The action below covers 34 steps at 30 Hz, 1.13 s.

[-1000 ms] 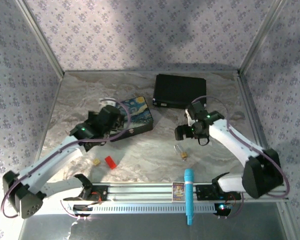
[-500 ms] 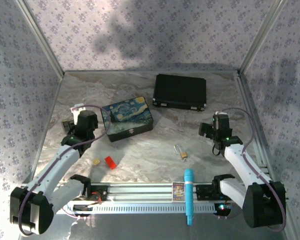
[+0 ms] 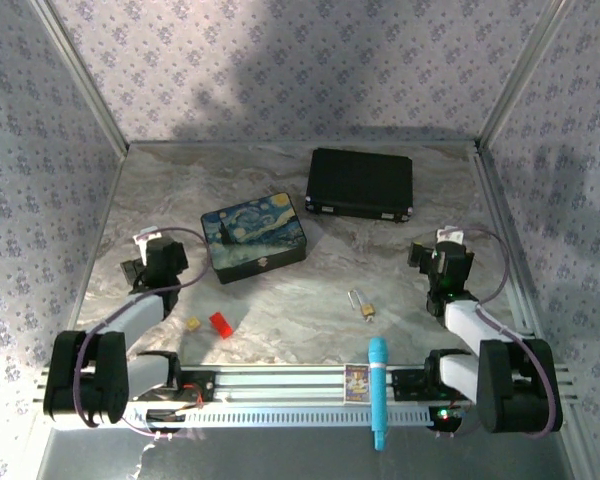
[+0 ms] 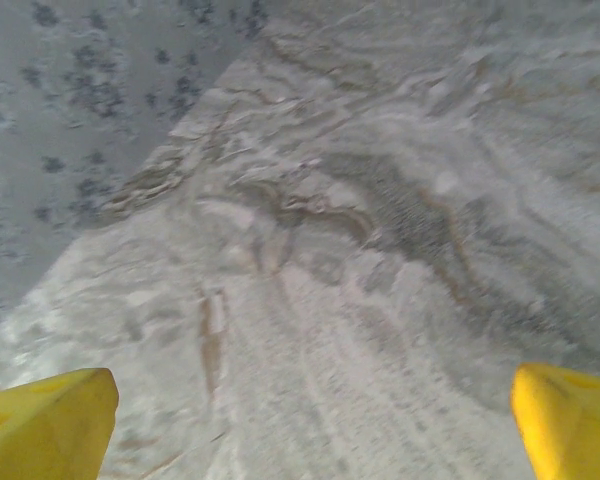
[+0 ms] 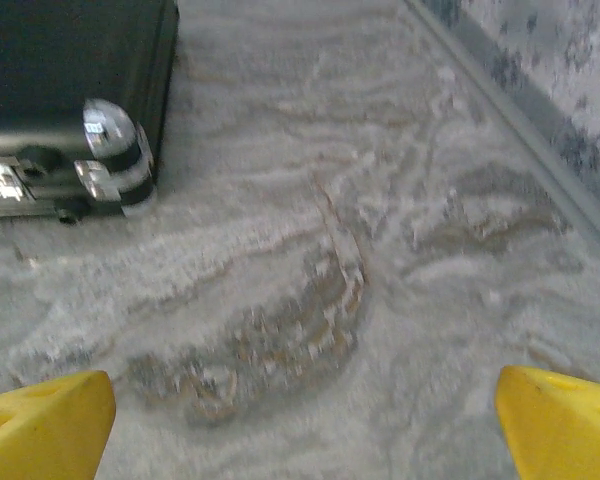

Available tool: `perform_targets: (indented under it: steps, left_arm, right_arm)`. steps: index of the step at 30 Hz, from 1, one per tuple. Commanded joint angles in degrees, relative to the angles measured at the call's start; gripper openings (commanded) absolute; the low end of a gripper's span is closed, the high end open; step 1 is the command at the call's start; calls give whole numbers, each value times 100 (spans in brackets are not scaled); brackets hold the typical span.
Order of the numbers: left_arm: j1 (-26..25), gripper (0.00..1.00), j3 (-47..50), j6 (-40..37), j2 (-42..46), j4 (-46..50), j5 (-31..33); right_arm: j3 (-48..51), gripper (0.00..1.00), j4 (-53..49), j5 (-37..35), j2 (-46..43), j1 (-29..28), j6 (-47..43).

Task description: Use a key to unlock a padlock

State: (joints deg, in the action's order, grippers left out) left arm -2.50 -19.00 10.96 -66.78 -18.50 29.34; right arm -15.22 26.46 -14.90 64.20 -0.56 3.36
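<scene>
- Marble-patterned table [image 3: 280,300] was bare under both pairs of jaws. In each wrist view nothing lay between the yellow tips.
- Both arms had pulled back within the last second. They had been reaching in over the middle, and now sat folded low at the two sides of the table.
- Black case [image 5: 70,90] lay ahead of the right jaws and off to their left, apart from them.
- Painted box [image 3: 254,238] stood to the right of the left jaws. It was near but not touching, and the left arm no longer hung over it.
- Left gripper [image 4: 305,435] had its jaws spread wide and held nothing.
- Right gripper [image 5: 305,425] was the same, with its jaws gaping and empty. It had drawn away from the spot above the lock.
- Padlock [image 3: 361,304] lay flat between the two grippers, well apart from both and nearer the right jaws. It had not shifted during the retreat.
- Key was too small to pick out, so I could not tell whether it lay by the lock.
- Red block [image 3: 221,323] and the small yellow piece [image 3: 193,323] sat nearer the left jaws — neither had moved.
- Judged from this, neither gripper was working the lock. Whether the shackle was sprung could not be made out, so any unlocking would need a fresh approach.
</scene>
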Motion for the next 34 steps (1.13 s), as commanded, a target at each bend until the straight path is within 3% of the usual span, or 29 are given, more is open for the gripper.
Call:
perform_targets:
  steps: [1,3,6,9,12,14,15,34]
  left_arm:
    - [253,100,38,-105,-200,-1334,-1033]
    - [266,100,84,-144,-440,-1864,-1168]
    - [277,100,-358,-252,-859,-1545,-1458]
    - [284,100,-511,-520,-1196,-1834,-1627]
    - [387,100,-342,-618,-1884,-2858,-2007]
    - [255,100,-336,-881,-2233,-3274,-2152]
    - [243,100,-442,-863,-2101,-2812,-2146]
    - [223,100,-428,-874,-2113,-2896,-2108]
  right_arm:
    - [57,99,1198,191,277,52,-292]
    - [10,99,1423,436,515,119,-368]
    - [-187,99,1529,763,883,220,-383]
    - [-279,99,2025,1153,1418,344,-318]
    - [-363,97,2705,1341,2313,326,-392]
    - [-795,99,1672,1444,2222,241,-569]
    - [-744,99,1937,1488,2306,261,-518]
    - [-771,99,1863,1379,2281,258,-511]
